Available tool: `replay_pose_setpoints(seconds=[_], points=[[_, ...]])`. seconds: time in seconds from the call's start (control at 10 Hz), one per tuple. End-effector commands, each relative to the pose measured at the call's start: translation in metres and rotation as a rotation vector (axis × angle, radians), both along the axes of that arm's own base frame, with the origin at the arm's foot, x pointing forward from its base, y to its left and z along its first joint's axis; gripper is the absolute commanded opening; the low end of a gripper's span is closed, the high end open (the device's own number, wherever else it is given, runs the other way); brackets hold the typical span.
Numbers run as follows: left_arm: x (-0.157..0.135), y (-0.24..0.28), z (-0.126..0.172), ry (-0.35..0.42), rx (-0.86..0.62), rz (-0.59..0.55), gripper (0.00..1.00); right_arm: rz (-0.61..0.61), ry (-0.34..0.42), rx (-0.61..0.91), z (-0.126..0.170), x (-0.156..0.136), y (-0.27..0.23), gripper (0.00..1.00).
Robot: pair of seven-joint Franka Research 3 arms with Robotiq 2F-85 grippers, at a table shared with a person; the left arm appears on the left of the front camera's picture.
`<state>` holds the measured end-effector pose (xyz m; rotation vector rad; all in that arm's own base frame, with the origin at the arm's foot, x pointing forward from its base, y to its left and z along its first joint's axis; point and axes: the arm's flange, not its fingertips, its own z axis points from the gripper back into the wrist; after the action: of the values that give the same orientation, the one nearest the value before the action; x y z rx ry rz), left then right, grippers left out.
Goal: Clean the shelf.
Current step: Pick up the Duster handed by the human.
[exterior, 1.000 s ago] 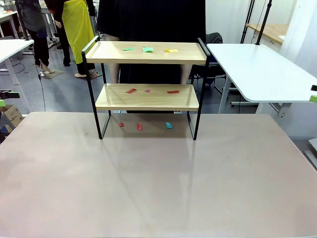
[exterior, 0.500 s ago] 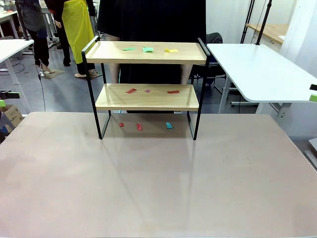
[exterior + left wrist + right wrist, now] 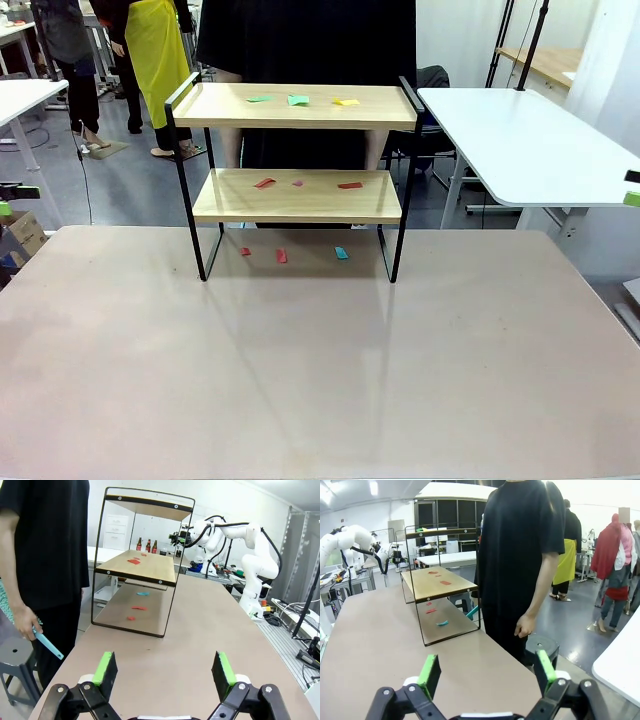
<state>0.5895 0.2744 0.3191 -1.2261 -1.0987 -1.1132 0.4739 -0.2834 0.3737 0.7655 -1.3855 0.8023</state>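
At the far edge of the table (image 3: 320, 360), before the person (image 3: 300, 40), the shelf (image 3: 300, 200) stands with its boards running crosswise, well ahead of both arms. The left gripper (image 3: 164, 666) and right gripper (image 3: 487, 669) hang wide open and empty, neither clearly nearer.

No writing, label, brand, number or sign can be read anywhere. The bottles (image 3: 148, 545) far off in the left wrist view are too small for any label on them to be made out.
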Motion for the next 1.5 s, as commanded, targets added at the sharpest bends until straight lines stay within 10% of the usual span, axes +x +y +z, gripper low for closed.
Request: replay_pose_setpoints(seconds=[0.0,1.4], points=[[0.0001,-0.0007,0.0018,-0.003,0.0,-0.003,1.0,-0.006,0.02,-0.007,0.0045,-0.0033,0.0042,1.0],[0.0001,-0.0007,0.0018,-0.003,0.0,-0.003,1.0,-0.006,0.02,-0.007,0.0045,-0.0033,0.0042,1.0]])
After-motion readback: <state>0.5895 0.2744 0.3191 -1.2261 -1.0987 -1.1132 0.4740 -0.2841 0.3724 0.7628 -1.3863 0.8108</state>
